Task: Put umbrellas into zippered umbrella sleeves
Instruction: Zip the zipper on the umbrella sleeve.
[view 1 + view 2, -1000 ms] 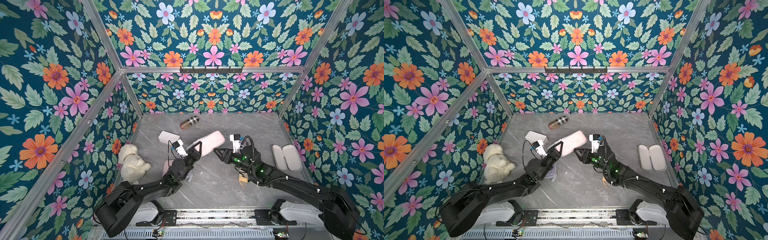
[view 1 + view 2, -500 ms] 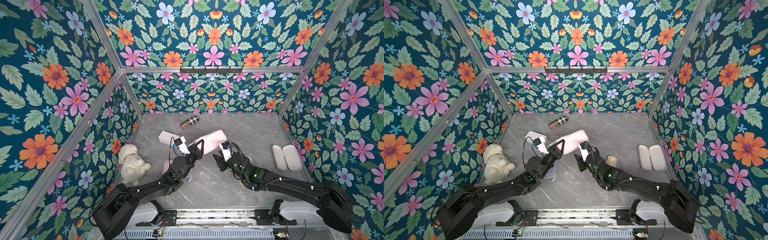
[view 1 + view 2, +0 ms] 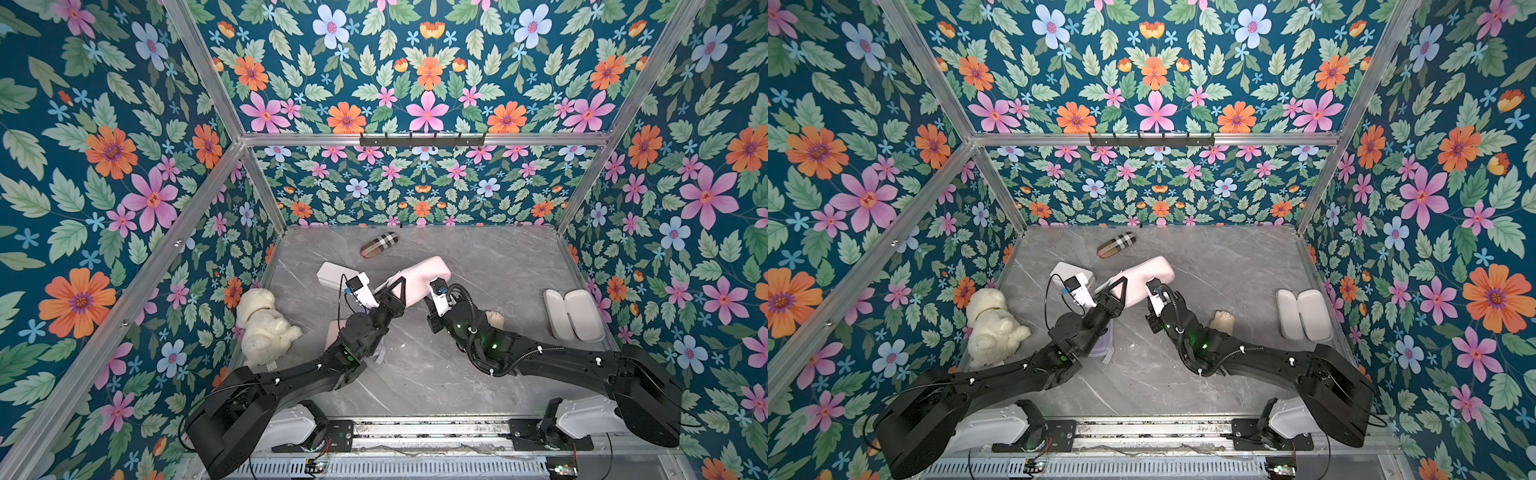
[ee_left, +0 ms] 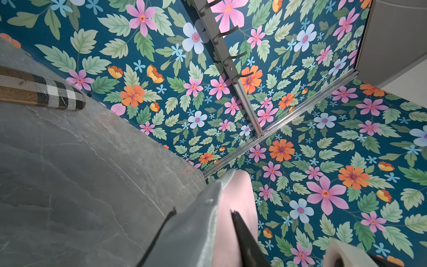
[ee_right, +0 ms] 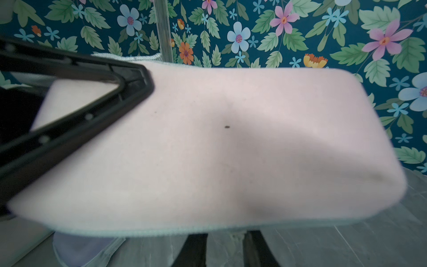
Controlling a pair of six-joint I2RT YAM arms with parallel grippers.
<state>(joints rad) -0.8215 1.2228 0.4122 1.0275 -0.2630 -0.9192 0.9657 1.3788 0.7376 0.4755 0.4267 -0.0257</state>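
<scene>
A pink sleeve hangs tilted above the table's middle, with my left gripper shut on its near end. In the left wrist view the gripper straddles the sleeve, grey lining on one side and pink shell on the other. My right gripper sits at the sleeve's lower edge. Its fingers reach up to the seam of the sleeve, which hides their tips. A cream umbrella lies beside the right arm.
An open pale sleeve lies at the right wall. A lavender sleeve lies under the left arm. Also on the table are a white box, a tan plaid roll at the back and a white plush toy at the left.
My right gripper has moved left and up to the pink sleeve's edge, and its fingers have drawn closer together. The cream umbrella now shows beside the right arm. The left gripper has kept its hold.
</scene>
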